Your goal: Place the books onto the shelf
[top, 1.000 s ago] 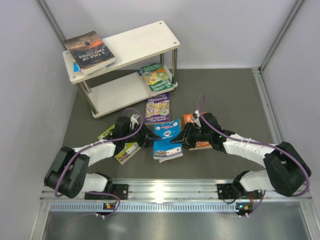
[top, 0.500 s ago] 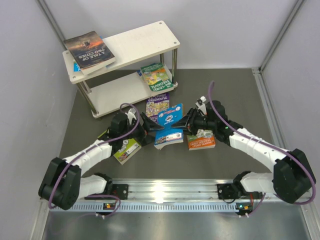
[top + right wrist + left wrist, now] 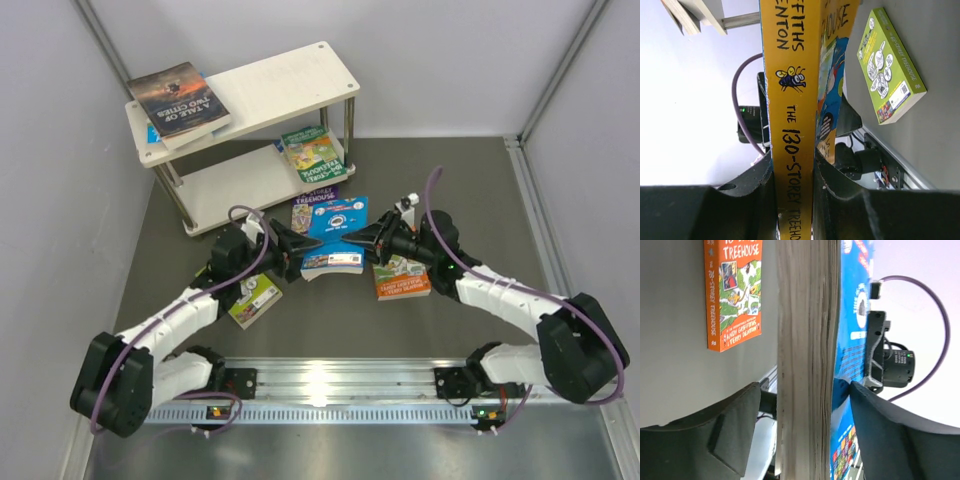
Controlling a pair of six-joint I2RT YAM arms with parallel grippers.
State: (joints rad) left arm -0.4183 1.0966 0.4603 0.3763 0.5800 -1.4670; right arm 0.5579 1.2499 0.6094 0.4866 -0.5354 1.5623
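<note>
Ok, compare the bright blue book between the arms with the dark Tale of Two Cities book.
The blue book is held off the table, its spine clamped in the right gripper; the dark book lies flat on the shelf's top board. The blue book's page edge sits between the left gripper's open jaws; no gripper is near the dark book. Both are paperbacks.

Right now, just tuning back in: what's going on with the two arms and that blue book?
The right claw is shut on the spine of the blue book, holding it up mid-table. The left claw stands open around its page edge, not gripping. The shelf already carries a dark book on top and a green book below; an orange book and a lime-green book lie on the table.
</note>
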